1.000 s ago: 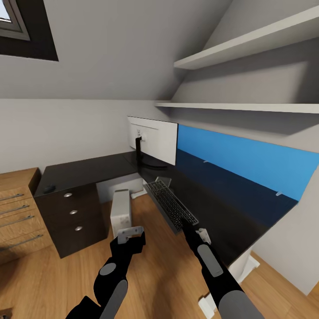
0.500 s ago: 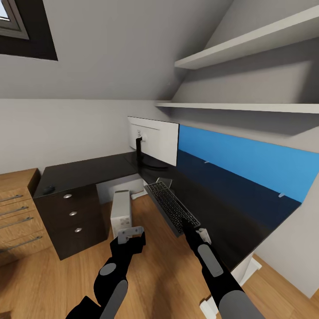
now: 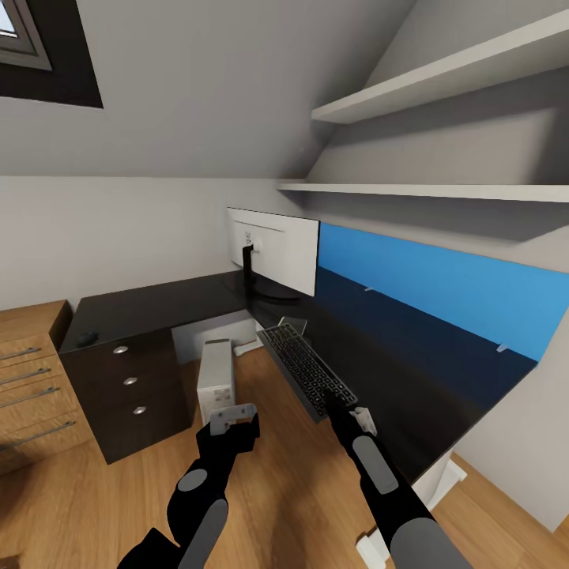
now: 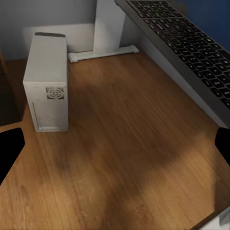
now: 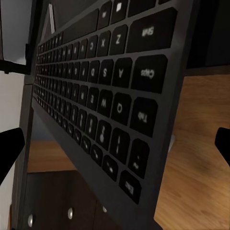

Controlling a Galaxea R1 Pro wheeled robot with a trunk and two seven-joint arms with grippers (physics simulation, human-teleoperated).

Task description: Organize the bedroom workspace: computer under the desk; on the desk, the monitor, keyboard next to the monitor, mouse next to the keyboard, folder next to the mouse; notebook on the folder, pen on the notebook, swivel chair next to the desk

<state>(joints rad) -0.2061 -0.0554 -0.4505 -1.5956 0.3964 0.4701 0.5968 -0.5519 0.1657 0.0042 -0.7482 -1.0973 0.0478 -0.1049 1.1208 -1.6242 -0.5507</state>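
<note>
Black keyboard [image 3: 307,370] tilted at desk [image 3: 158,304] edge, near end between right jaws

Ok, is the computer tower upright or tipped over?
Upright. The computer stands on its narrow base on the wood floor beside the desk drawers, its fan-grille panel vertical in the left wrist view.

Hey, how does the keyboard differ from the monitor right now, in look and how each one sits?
The monitor stands upright on its round base at the desk corner; the keyboard is tilted, overhanging the desk's front edge above the floor.

The monitor shows a plain white back; the keyboard shows rows of black keys.

The right gripper is at the keyboard's near end; nothing touches the monitor.

Both are flat, wide and partly black.
</note>
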